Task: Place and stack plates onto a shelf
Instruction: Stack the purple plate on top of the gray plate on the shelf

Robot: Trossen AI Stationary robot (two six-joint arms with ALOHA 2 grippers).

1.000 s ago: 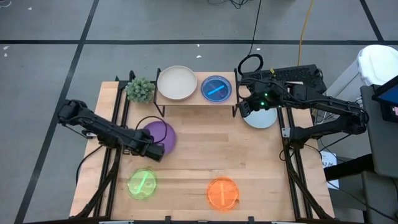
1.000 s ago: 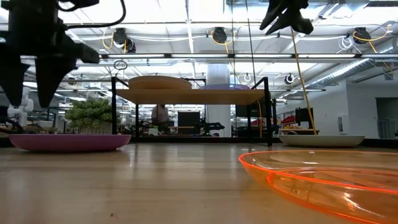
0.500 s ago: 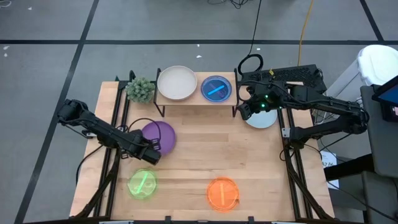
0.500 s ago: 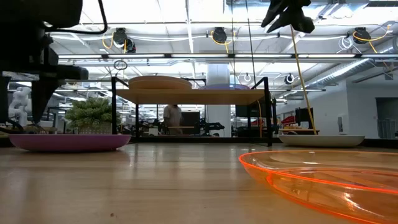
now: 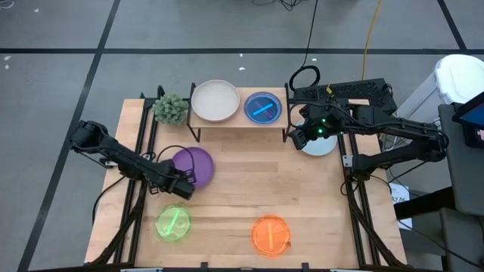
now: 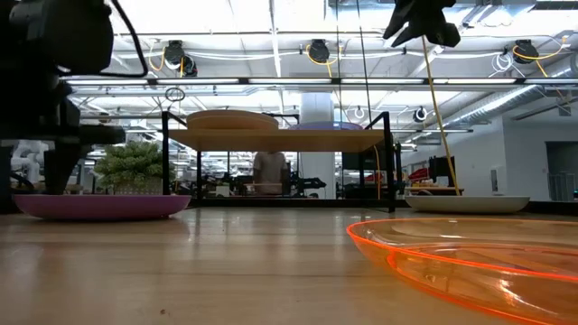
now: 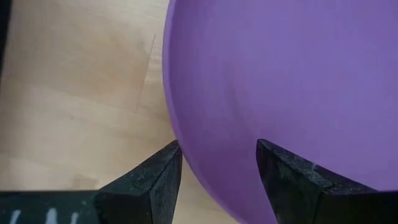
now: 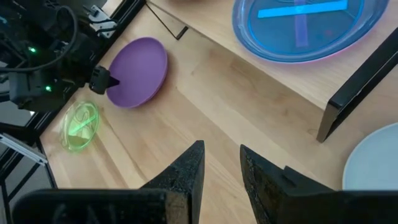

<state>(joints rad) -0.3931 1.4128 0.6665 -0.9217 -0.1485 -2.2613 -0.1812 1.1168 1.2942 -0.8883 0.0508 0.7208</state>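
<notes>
ok so from my seat: the left gripper is down low at the near-left rim of the purple plate, which sits flat on the table in its left half, a bit toward the middle; in the left wrist view the purple plate fills most of the frame and my two fingers are spread with the plate's edge lying between them — about half open, nothing gripped as far as I can see; the shelf stands at the far edge of the table, centred, with the cream-white plate on its left half and the blue plate on its right half, side by side, not stacked; a little plant sits just left of the shelf at the far left corner; the right gripper hangs in the air just right of the shelf, above the table, with the grey-blue plate lying on the table by the far right edge, partly under that arm; its fingers show a narrow gap in the wrist view and hold nothing — partly open I'd call it; green plate is near the front left corner, orange plate along the front edge a bit right of centre; both flat on the wood, well apart.
</notes>
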